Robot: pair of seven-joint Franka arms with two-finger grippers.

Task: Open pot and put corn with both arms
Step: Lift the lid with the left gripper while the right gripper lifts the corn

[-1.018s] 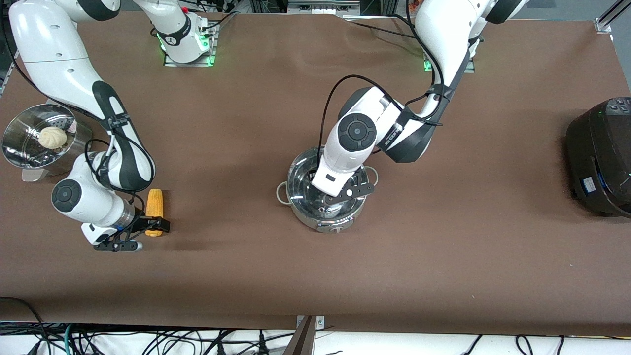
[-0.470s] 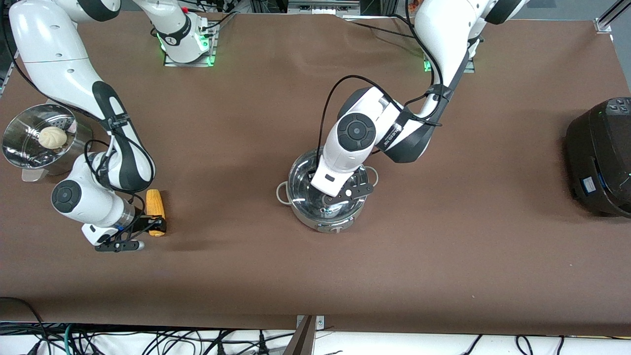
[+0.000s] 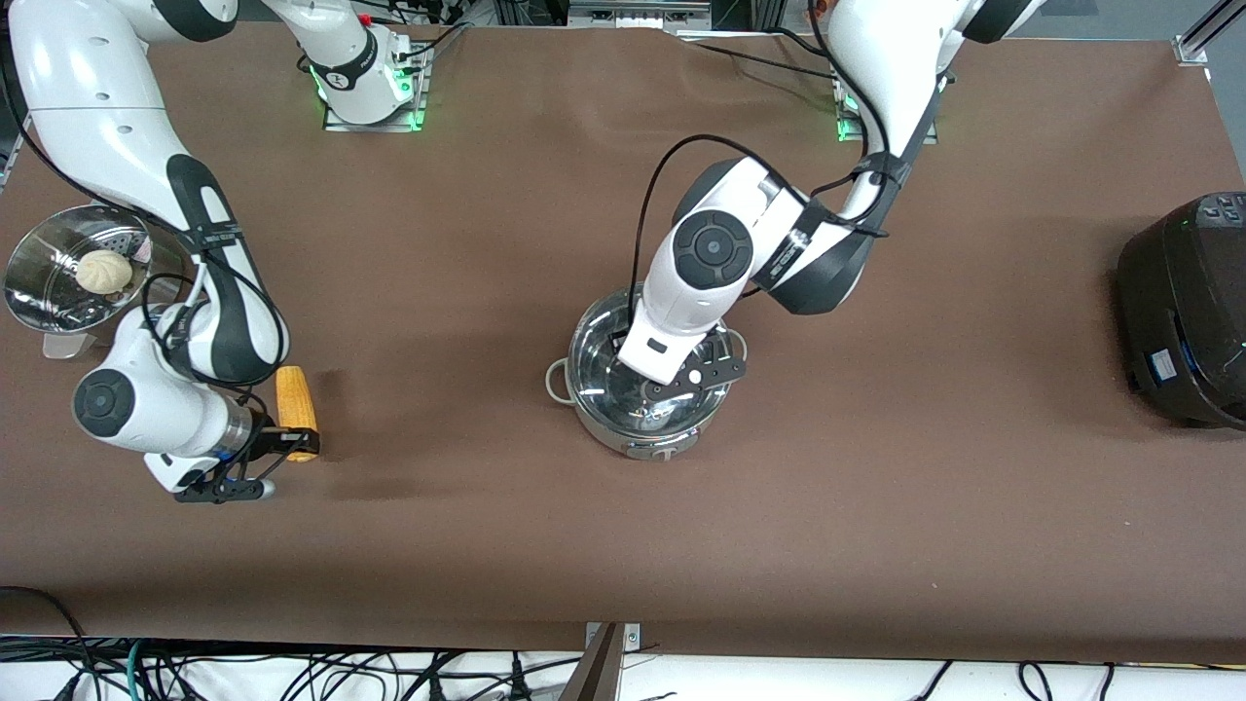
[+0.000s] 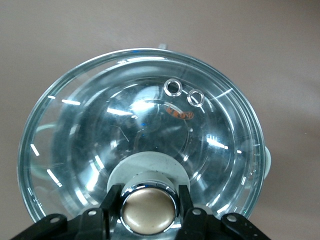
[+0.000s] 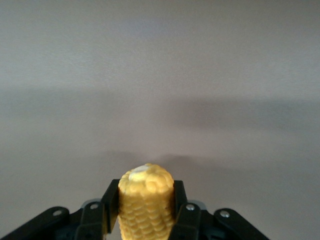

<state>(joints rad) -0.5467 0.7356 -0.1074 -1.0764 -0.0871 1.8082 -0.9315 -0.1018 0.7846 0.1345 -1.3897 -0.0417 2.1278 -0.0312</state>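
The steel pot (image 3: pixel 587 397) stands mid-table with its clear glass lid (image 3: pixel 602 352) on or just above it; I cannot tell which. My left gripper (image 3: pixel 655 393) is over the pot, shut on the lid's tan knob (image 4: pixel 149 211). In the left wrist view the gripper (image 4: pixel 149 199) clasps the knob from both sides, with the lid (image 4: pixel 135 115) spread below it. My right gripper (image 3: pixel 292 448) is shut on the yellow-orange corn (image 3: pixel 295 407) and holds it just above the table near the right arm's end. In the right wrist view the corn (image 5: pixel 146 215) sits between the gripper's (image 5: pixel 146 191) fingers.
A steel steamer basket (image 3: pixel 34 297) with a pale bun (image 3: pixel 103 271) stands at the right arm's end of the table. A large black cooker (image 3: pixel 1183 307) stands at the left arm's end. Brown table lies bare between the corn and the pot.
The right gripper has drawn the corn a little toward the right arm's end and raised it. The left arm has risen slightly with the gripper still on the knob.
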